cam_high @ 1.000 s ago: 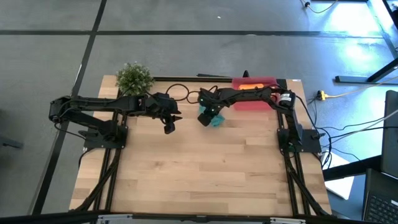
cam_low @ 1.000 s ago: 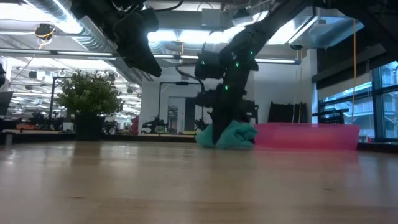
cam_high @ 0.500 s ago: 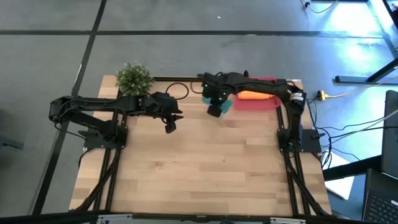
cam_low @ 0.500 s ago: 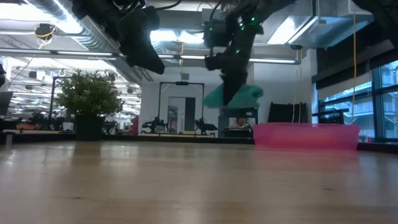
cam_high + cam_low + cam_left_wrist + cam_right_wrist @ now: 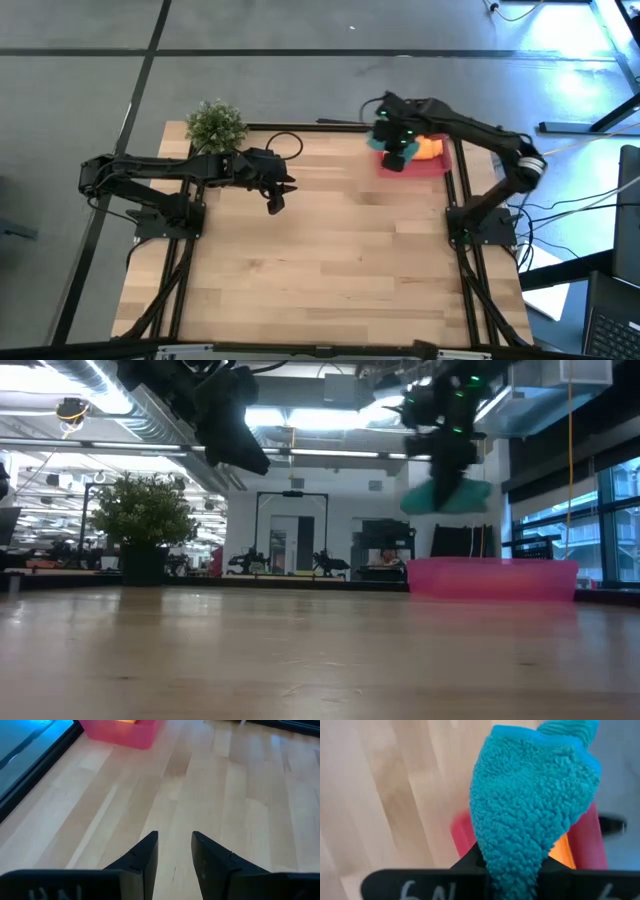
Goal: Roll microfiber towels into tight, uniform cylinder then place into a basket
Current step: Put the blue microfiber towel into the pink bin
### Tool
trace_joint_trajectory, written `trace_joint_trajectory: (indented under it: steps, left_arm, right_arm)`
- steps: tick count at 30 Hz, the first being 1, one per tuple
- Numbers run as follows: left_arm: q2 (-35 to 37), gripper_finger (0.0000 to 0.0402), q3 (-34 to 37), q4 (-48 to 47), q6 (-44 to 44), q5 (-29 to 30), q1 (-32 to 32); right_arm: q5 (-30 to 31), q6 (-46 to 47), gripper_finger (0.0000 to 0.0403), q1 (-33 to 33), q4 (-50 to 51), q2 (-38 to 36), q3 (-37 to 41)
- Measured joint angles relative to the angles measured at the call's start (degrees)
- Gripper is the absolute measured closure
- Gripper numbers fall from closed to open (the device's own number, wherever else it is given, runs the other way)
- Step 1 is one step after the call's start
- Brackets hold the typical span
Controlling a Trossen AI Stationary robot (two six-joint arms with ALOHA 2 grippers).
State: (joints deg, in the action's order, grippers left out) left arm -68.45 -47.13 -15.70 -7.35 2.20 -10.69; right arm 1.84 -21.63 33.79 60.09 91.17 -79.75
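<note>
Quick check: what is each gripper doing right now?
Left gripper: open, empty, above the wooden table.
Right gripper: shut on the rolled teal microfiber towel, held over the pinkish-red basket.

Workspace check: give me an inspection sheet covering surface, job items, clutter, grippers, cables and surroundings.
Surface: wooden table, bare in the middle.
Job's things: teal towel rolled, carried above the pink basket; orange towel lies in the basket.
Clutter: small green plant at the far left corner.
Grippers: right gripper shut on the teal towel over the basket; left gripper open, empty, hanging above the table.
Cables: black cable loop at the far edge; floor cables to the right.
Surroundings: office room behind; no person seen.
</note>
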Motion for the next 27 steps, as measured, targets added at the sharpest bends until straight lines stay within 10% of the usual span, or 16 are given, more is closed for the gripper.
trace_joint_trajectory:
  steps: [12,27]
  left_arm:
    - [0.0,0.0292,0.0,0.0,0.0,0.0,0.0]
    - [0.0,0.0292,0.0,-0.1,0.0,0.0,0.0]
  right_arm:
    - [-0.4,-18.7,0.0376,10.2,-9.4,-6.5,20.0]
    - [-3.9,-32.8,0.0373,13.0,-16.8,-2.5,24.5]
